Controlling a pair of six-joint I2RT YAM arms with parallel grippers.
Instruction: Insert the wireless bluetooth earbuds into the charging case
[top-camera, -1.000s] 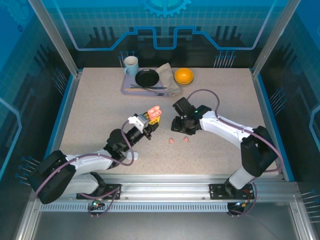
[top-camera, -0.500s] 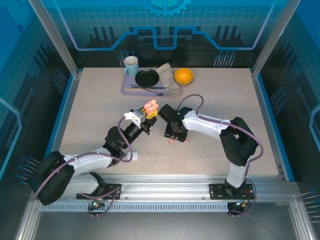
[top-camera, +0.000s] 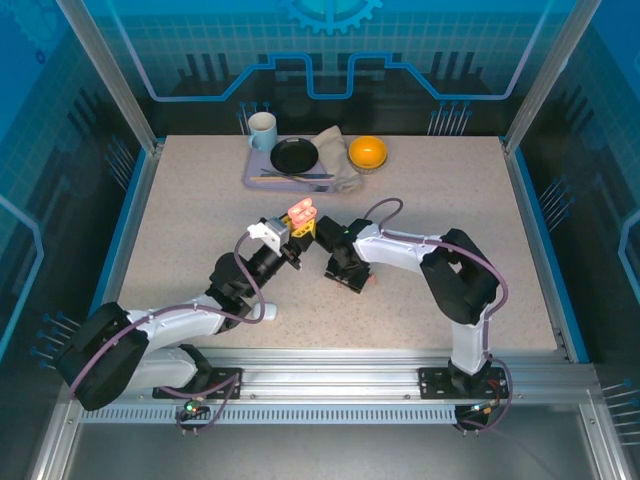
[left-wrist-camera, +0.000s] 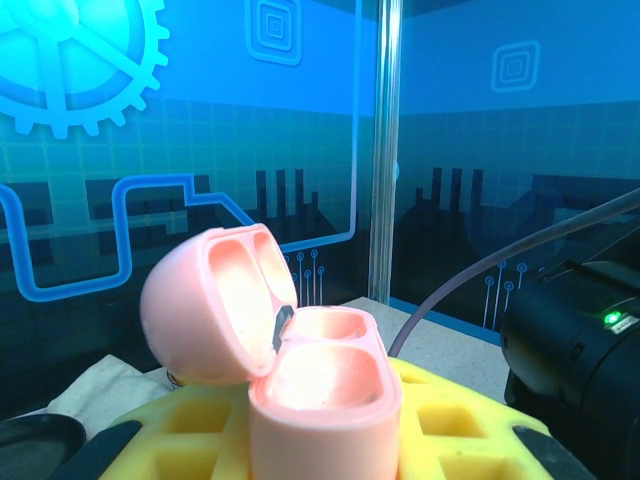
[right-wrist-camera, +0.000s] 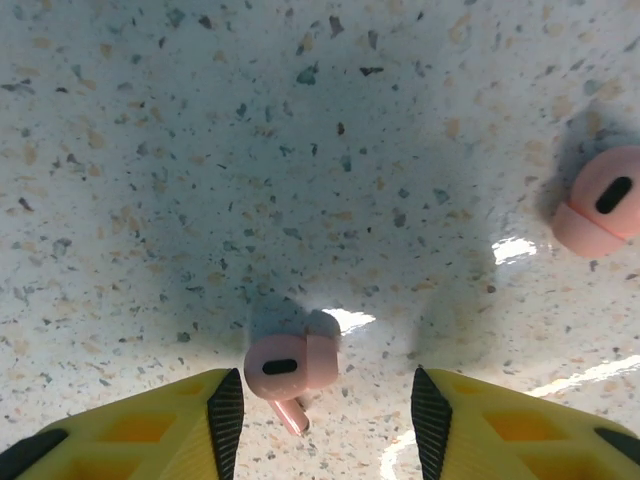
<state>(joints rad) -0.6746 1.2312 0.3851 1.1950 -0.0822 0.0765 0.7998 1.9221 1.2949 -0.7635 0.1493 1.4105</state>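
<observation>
Speckled table (right-wrist-camera: 300, 120) bears one pink earbud (right-wrist-camera: 290, 368) between the right gripper's (right-wrist-camera: 325, 410) spread jaws, another earbud (right-wrist-camera: 600, 205) far right; left gripper (top-camera: 298, 228) pinches the open, seemingly empty charging case (left-wrist-camera: 320, 400).

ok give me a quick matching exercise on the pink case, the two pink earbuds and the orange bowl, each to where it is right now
Things:
1. pink case
2. earbud with its stem showing
3. other earbud
4. orange bowl

Places:
a. on the table, off to the side of the right gripper
b. at the back of the table, beside a grey cloth
c. held in the left gripper, lid open
d. on the table between the right gripper's open jaws

Pairs: 1-c, 2-d, 3-a, 4-b
</observation>
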